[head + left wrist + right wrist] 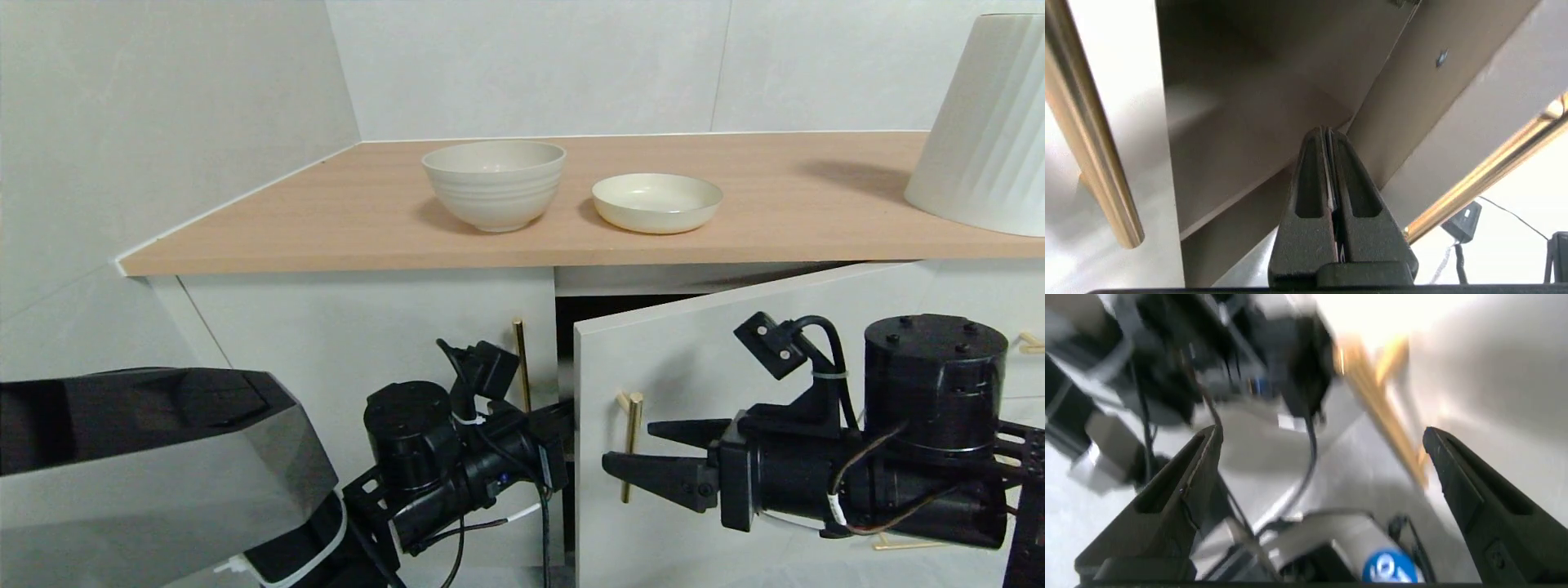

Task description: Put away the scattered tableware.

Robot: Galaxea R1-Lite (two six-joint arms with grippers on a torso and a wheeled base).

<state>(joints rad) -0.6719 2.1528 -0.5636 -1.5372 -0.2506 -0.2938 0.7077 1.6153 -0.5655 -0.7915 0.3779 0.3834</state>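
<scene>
At six o'clock from the plate [657, 202], the right gripper [629, 447] is gaping beside the handle [635, 404]. The left gripper [1328, 143], closed empty, should be nudging the door [702, 351] wider.

Cabinet door [718, 359] ajar, narrow dark gap [604, 309] at left edge, left end effector [1328, 139] at it; lampshade [988, 122] blocks table's [343, 220] right.

I see a long wooden counter [816, 204] in front of me. A big white lamp shade [988, 122] sits on its right end. Pale wall tiles [531, 65] stand behind the counter. Under the counter a white door [367, 335] is shut, with a gold handle [520, 363]. Next to it, also under the counter, a second door [735, 359] stands part open, and it has a gold bar [630, 445] too.
</scene>
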